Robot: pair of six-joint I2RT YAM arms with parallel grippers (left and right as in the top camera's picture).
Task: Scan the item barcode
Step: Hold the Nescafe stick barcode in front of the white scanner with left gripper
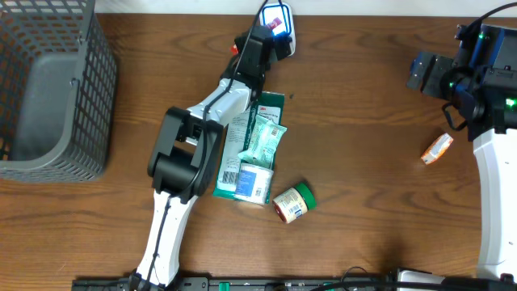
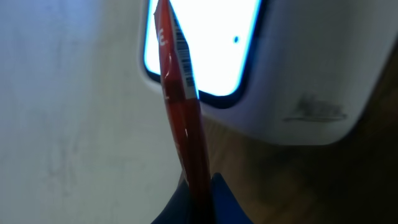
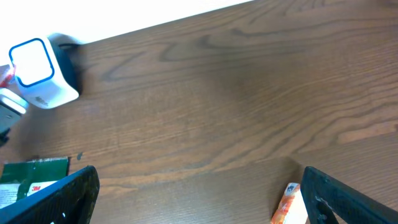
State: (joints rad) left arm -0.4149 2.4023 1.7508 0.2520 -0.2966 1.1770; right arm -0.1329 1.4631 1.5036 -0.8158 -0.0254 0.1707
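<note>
thin flat red packet with a printed barcode (image 2: 183, 124): clamped at its lower end in the left tool (image 2: 199, 202), jaws together on it. its long axis runs up and away from the tool. the barcode strip sits near the far end, overlapping the lit window of the white box-shaped scanner (image 2: 298, 81) just beyond. the packet shows edge-on, so whether the code squarely faces the window cannot be told; judged, a slight wrist turn may be what the read needs. the right tool (image 3: 199, 180) stands wide apart, holding nothing, well away across the brown wooden table (image 1: 363, 81); the left arm is nearer.
</note>
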